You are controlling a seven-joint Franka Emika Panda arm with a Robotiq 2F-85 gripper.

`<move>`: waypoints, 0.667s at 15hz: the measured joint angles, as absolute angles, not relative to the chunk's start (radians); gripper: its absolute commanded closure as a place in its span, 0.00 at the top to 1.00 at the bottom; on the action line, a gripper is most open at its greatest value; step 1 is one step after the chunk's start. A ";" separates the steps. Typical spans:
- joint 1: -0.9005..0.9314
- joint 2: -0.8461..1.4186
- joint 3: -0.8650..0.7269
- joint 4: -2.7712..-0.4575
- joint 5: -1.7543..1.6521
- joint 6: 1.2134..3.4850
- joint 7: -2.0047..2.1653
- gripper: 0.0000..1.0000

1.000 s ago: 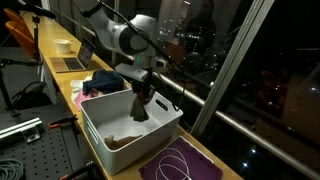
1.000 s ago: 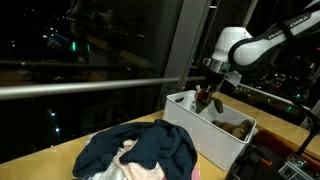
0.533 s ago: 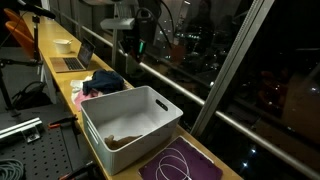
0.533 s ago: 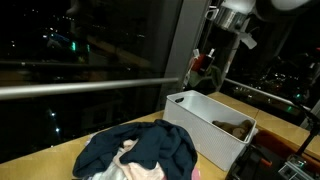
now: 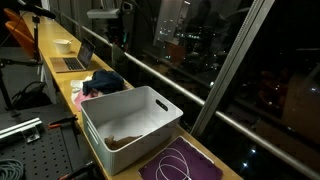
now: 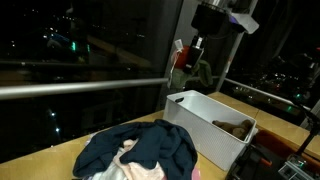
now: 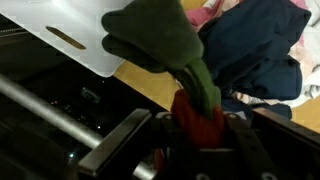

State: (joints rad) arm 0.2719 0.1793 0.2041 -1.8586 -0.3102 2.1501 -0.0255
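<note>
**SOFT TOY CLAMPED, GRIPPER HIGH OVER TABLE**

Finds gripper (image 6: 190, 52) raised well above the table (image 6: 45, 162), up and left of the bin (image 6: 205, 125) in an exterior view. Confirms the same height in an exterior view from the opposite end: gripper (image 5: 118, 36) near the top edge, seen above the bin's left end.

Records jaws drawn nearly together and pinching a soft toy. Shows, in the wrist view, the red part of the soft toy squeezed between the fingers (image 7: 120, 150) and the green part bunched beyond them. Shows the soft toy hanging free in the air, clear of bin and table.

Notes below the soft toy, in the wrist view, a white corner of the bin (image 7: 60, 40) on the left and the dark-blue pile (image 7: 255, 50) on the right, with bare table between.

Lists further:
- a brown soft toy (image 5: 125, 142) lying in the bin;
- a purple mat (image 5: 205, 170) with a white cable (image 5: 178, 160), just near of the bin;
- a laptop (image 5: 70, 62) far along the table.
</note>
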 measured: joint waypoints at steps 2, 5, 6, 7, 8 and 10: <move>0.271 0.217 0.204 -1.854 -0.310 2.150 -0.025 0.44; 0.268 0.256 0.201 -1.855 -0.305 2.150 -0.025 0.58; 0.266 0.264 0.199 -1.856 -0.303 2.150 -0.024 0.65; 0.264 0.271 0.197 -1.857 -0.300 2.150 -0.024 0.73; 0.262 0.275 0.193 -1.861 -0.295 2.150 -0.024 0.80; 0.253 0.278 0.185 -1.873 -0.287 2.149 -0.024 0.95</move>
